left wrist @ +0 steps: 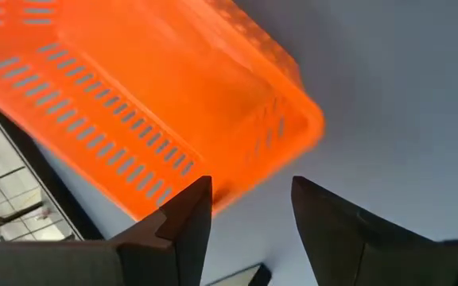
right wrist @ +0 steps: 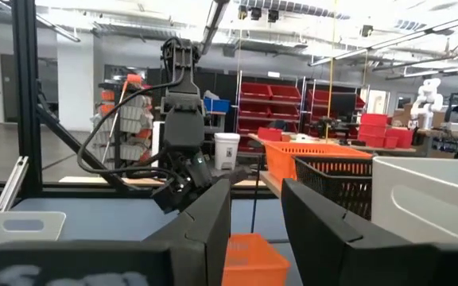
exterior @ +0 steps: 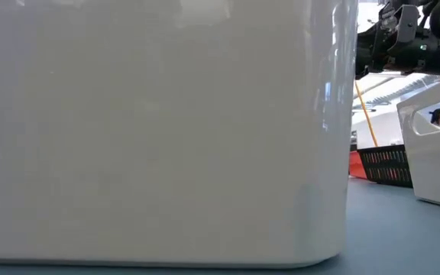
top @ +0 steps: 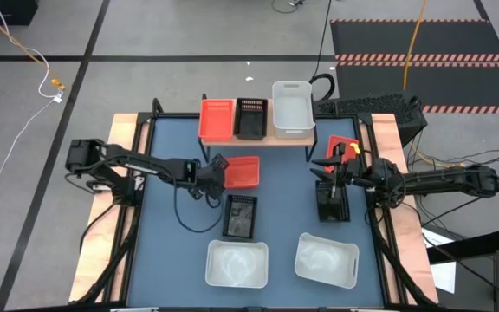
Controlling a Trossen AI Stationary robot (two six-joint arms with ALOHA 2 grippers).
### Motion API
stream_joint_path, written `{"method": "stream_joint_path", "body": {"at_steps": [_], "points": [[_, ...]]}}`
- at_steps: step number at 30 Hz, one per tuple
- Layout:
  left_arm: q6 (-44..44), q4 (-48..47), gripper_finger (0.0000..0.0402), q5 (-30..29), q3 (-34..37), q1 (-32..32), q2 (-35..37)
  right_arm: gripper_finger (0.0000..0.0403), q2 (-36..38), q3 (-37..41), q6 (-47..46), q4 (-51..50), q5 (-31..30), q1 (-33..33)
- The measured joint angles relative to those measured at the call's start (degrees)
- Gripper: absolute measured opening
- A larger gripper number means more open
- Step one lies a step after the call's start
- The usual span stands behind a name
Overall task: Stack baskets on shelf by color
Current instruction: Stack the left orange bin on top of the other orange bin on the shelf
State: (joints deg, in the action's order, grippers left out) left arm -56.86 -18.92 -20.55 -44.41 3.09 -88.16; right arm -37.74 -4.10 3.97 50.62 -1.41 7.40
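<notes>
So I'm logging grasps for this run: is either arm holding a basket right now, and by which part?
Neither. The left gripper has open jaws just short of the red basket on the table. The right gripper is open too, above a black basket.

Both arms reach inward, left tool (top: 223,170) and right tool (top: 326,170) parted.

Past the right gripper (right wrist: 255,214), its two dark fingers (right wrist: 205,230) standing apart with nothing between them, the left arm (right wrist: 183,119) hangs over the blue worktop (right wrist: 94,208). A red basket (right wrist: 249,258) shows low in the gap. On the shelf stand a red basket (right wrist: 308,155), a black basket (right wrist: 340,183) and a white basket (right wrist: 428,199) side by side.
</notes>
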Motion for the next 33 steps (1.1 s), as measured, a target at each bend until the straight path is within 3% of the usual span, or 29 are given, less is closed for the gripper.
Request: {"method": "stream_joint_path", "body": {"at_steps": [4, 14, 21, 25, 33], "points": [[1.1, 2.9, 0.0146, 0.1, 0.0, -0.2, -0.5, 0.0109, -0.7, 0.0, -0.1, -0.1, 0.0, 0.0], [4.9, 2.5, 0.0014, 2.9, -2.4, -1.8, 0.1, 0.0109, -1.5, 0.0, -0.2, -0.3, 0.0, 0.0], [6.4, -2.0, 0.0029, 4.2, -7.8, -6.2, 0.1, 0.0109, -1.5, 0.0, -0.3, -0.3, 0.0, 0.0], [8.8, -8.3, 0.0016, 4.2, -13.1, -8.9, 0.1, 0.0109, -1.5, 0.0, -0.3, -0.3, 0.0, 0.0], [22.0, -24.0, 0.0018, 4.3, -25.5, -12.2, 0.1, 0.0109, -1.5, 0.0, -1.6, -0.6, 0.0, 0.0]]}}
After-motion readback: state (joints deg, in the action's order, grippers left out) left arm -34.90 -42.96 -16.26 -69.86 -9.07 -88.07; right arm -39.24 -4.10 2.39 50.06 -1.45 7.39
